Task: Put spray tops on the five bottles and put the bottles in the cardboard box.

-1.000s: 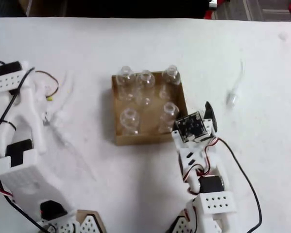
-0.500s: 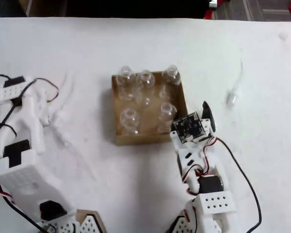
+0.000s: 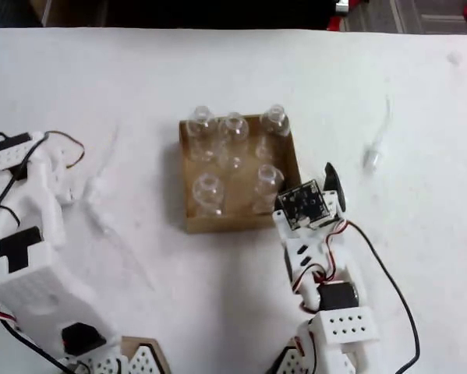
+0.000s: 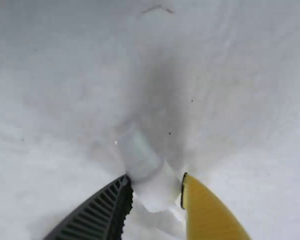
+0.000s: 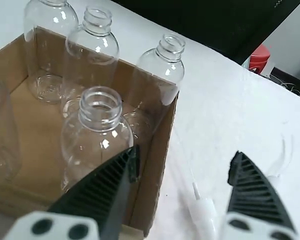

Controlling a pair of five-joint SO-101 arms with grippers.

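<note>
A cardboard box point(image 3: 188, 210) stands mid-table with several clear bottles in it, all open-necked, such as the near right bottle point(image 3: 267, 184) point(image 5: 96, 134). My left gripper point(image 4: 155, 186) is at the table's left, low over the white surface, shut on a white spray top point(image 4: 147, 172). My right gripper point(image 5: 182, 167) is open at the box's near right corner, one finger over the box edge point(image 5: 162, 145). A second spray top point(image 5: 204, 220) lies on the table between and below its fingers.
Another spray top point(image 3: 373, 154) with its thin tube lies on the table right of the box. Faint white spray parts point(image 3: 100, 204) lie between the left arm point(image 3: 22, 234) and the box. Cables trail from both arms.
The left arm has swung left, away from the box. The right arm shifted slightly toward the box at first, then stayed put.
</note>
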